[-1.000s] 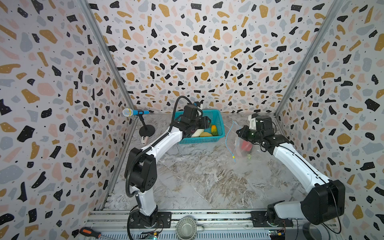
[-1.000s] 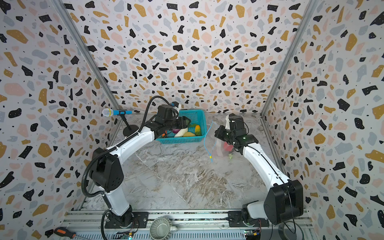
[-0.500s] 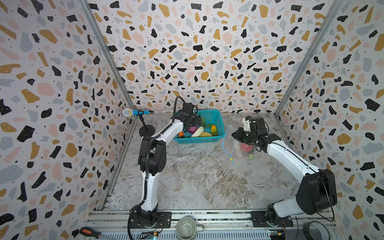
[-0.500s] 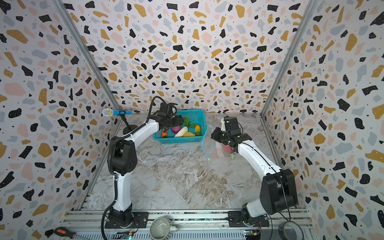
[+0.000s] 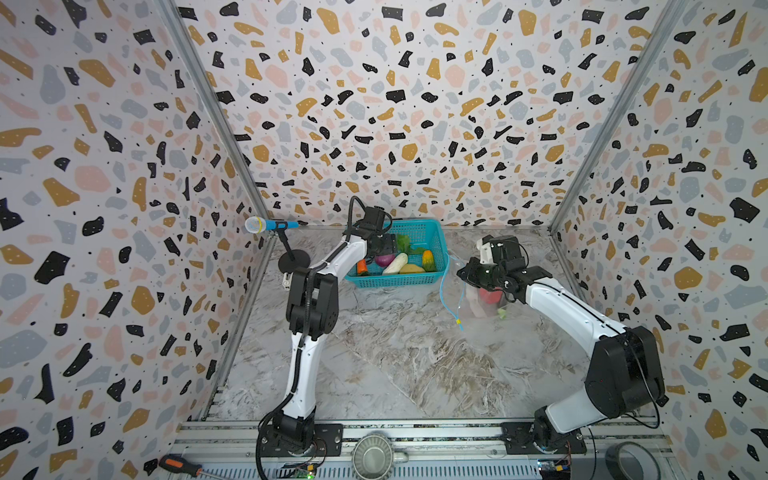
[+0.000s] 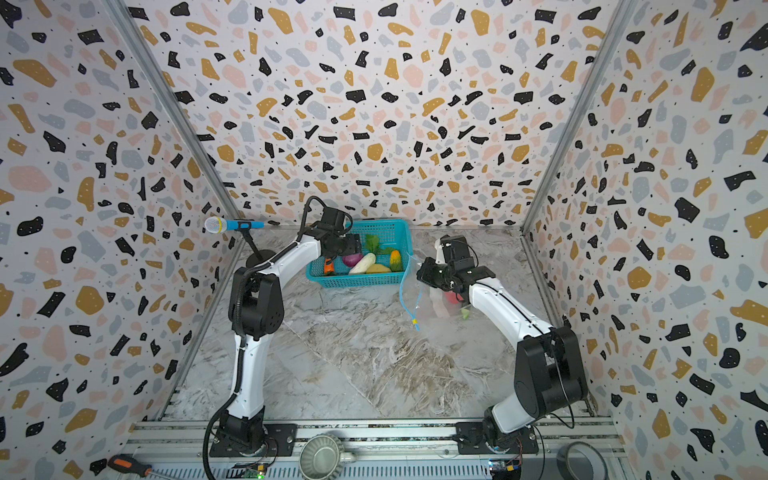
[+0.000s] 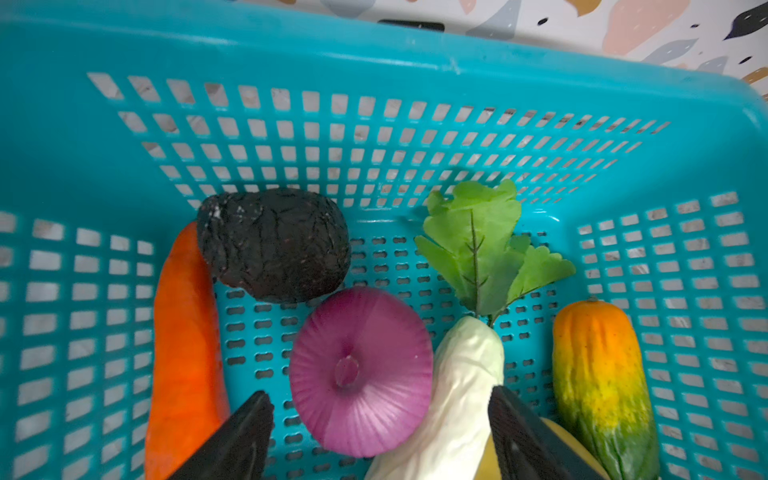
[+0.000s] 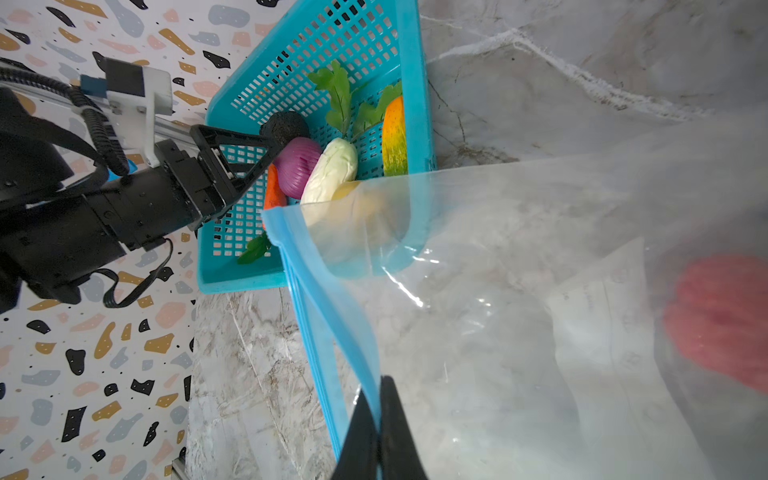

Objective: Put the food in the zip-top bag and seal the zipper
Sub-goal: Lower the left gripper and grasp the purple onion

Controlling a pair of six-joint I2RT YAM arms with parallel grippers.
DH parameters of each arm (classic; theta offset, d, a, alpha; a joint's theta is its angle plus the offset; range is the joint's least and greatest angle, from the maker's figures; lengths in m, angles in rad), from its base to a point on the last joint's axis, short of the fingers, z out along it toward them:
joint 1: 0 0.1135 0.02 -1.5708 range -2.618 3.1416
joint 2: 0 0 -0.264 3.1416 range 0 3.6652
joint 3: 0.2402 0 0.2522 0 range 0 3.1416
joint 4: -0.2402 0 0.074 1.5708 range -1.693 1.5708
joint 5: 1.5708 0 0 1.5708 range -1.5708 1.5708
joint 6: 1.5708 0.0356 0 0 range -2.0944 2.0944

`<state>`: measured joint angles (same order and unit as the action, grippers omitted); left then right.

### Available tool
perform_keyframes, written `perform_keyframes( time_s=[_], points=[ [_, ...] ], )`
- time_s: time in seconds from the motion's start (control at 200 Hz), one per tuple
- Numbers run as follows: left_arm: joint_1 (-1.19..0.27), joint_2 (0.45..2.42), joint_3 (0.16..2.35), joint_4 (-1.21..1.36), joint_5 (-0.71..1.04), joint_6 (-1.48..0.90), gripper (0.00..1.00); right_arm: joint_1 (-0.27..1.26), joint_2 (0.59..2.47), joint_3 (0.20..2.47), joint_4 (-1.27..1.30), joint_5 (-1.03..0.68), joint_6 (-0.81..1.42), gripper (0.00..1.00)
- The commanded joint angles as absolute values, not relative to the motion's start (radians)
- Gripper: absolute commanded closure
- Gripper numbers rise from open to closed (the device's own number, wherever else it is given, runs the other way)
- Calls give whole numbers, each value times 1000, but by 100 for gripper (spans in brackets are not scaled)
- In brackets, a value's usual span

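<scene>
Left wrist: left end effector [image 7: 378,397] released, over purple onion [image 7: 360,372] inside basket [image 7: 374,54].
Right wrist: right end effector [image 8: 380,399] clenched on zip-top bag [image 8: 498,332] beside basket.

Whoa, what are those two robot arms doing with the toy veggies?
The robot is filling a clear bag. The left gripper hangs open over the basket, just above the purple onion and white radish, holding nothing. The right gripper pinches the bag by its blue zipper strip and holds it up beside the basket. One red vegetable is already inside the bag.
</scene>
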<state>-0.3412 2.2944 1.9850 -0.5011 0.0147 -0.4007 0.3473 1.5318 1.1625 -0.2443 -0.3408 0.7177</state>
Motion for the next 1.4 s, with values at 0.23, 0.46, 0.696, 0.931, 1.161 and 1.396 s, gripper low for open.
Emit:
perform_keyframes(
  time_s=[0.23,0.46,0.696,0.931,1.161,1.396],
  points=[
    [-337,2352,2042,-516,1,-391,14,350,1543,1203,-235,-349,727,100],
    [-336,2374,2028,-503,18,-405,14,349,1550,1201,-235,-350,726,100],
    [-337,2401,2047,-497,26,-408,16,350,1551,1197,-231,-353,729,100],
    [-337,2432,2081,-497,39,-421,17,350,1550,1193,-231,-353,729,100],
    [-337,2439,2080,-495,31,-419,16,349,1549,1185,-229,-353,730,100],
    [-336,2418,2083,-495,17,-416,30,349,1545,1181,-226,-353,730,100]
  ],
)
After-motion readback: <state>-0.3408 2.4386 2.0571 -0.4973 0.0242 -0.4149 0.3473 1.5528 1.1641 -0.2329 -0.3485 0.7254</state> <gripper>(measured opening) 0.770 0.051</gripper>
